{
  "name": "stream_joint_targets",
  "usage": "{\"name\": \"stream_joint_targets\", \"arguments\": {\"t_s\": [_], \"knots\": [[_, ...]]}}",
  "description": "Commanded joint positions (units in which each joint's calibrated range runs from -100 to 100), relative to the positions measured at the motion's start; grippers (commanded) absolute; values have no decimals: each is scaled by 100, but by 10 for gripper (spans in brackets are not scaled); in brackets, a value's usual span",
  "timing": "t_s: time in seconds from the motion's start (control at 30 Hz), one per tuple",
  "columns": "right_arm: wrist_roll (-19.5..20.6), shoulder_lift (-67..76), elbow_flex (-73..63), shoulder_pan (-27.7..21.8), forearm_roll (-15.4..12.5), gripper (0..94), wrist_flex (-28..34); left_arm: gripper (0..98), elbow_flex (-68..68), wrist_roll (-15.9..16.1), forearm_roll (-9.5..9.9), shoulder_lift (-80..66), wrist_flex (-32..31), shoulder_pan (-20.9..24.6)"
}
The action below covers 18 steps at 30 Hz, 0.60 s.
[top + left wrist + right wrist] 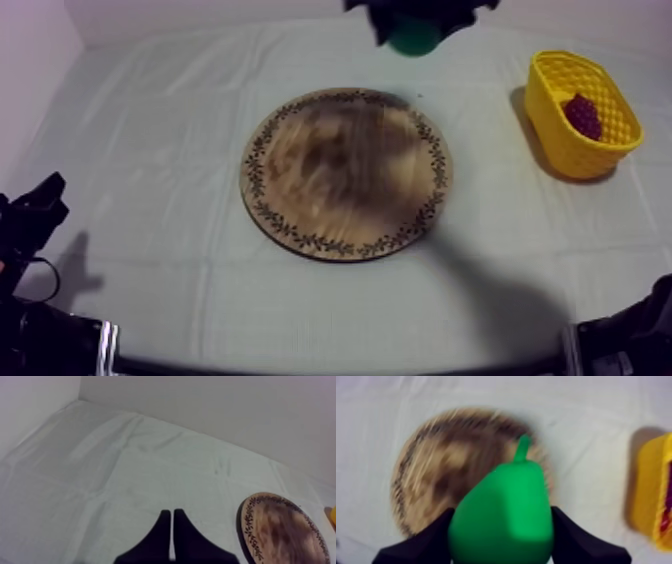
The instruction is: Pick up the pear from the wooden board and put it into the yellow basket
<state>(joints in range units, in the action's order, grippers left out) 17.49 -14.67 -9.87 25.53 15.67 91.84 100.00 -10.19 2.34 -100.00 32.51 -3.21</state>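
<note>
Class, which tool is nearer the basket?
Right. The right tool, shut on the pear, hangs beyond the board, nearer the basket; the left tool rests across the board from it.

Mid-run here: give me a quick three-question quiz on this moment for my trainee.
1. True or false: the pear lies on the wooden board.
2. Multiple choice: the left claw is A) open, B) shut on nothing, C) shut on the pear.
3. Short answer: which claw grips the pear?

Key
1. False. The board is bare and the pear is held up off it.
2. B. Its fingers lie together as a narrow wedge over the cloth.
3. The right claw, one finger on each side of the pear.
</note>
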Motion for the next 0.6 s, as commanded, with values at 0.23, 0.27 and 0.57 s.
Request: {"name": "stream_joint_targets", "arguments": {"t_s": [0.23,0.27,0.57], "knots": [[-436,770,446,-1136,547,423,-981,1,0,1,-2,0,-1,-2],[-454,824,530,-1235,614,425,-1136,1,0,1,-2,0,-1,-2],[-355,1112,1768,-2132,1283,428,-2800,1,0,1,-2,0,-1,-2]]}}
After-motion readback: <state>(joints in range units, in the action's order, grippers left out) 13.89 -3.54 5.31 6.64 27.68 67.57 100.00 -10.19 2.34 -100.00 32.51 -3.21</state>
